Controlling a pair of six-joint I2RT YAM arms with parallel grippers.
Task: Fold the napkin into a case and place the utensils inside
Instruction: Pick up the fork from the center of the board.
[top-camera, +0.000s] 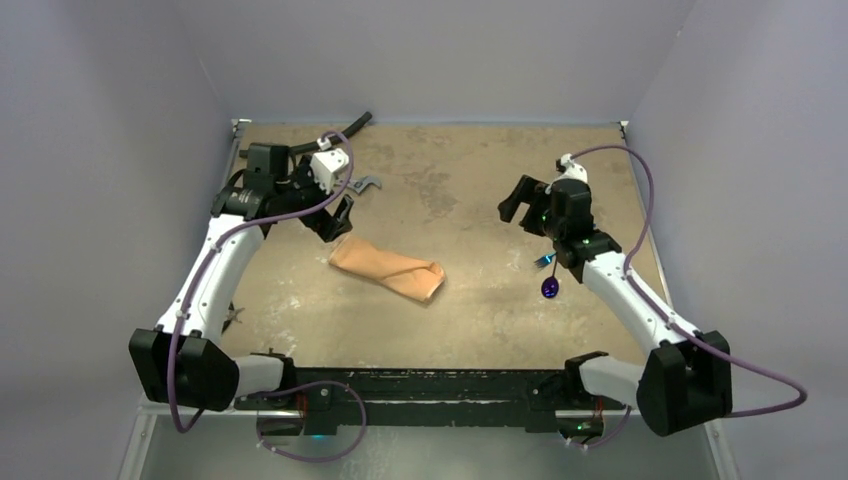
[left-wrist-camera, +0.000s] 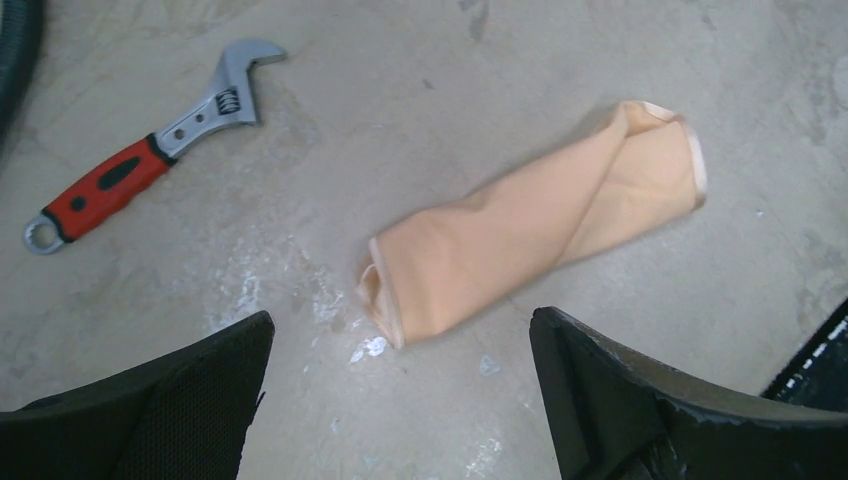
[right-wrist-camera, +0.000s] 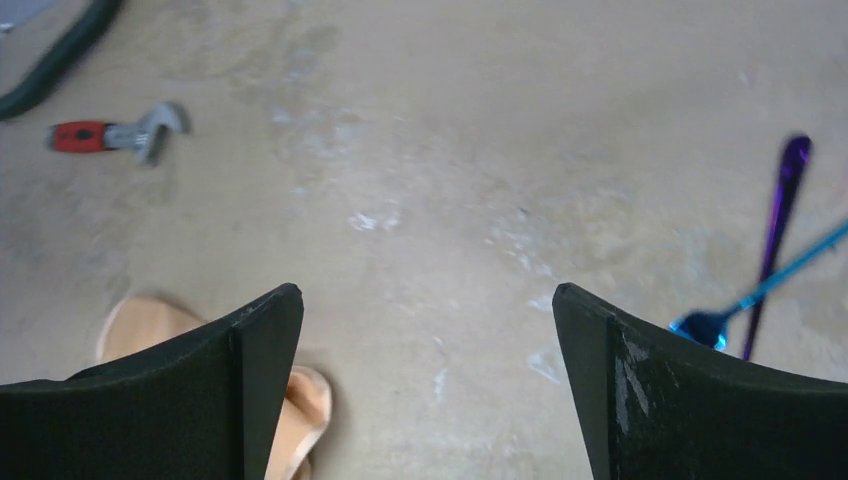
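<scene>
Napkin (left-wrist-camera: 530, 240) lying untouched, left fingers (left-wrist-camera: 150, 400) spread wide and empty, right fingers (right-wrist-camera: 200, 380) likewise

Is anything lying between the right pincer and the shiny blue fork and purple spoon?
Nothing visible. The open right pincer hangs over bare table; the slim blue fork and dark purple spoon lie crossed beside it.

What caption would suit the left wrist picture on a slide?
Open left gripper over the folded napkin, red-handled wrench lying apart from it.
</scene>
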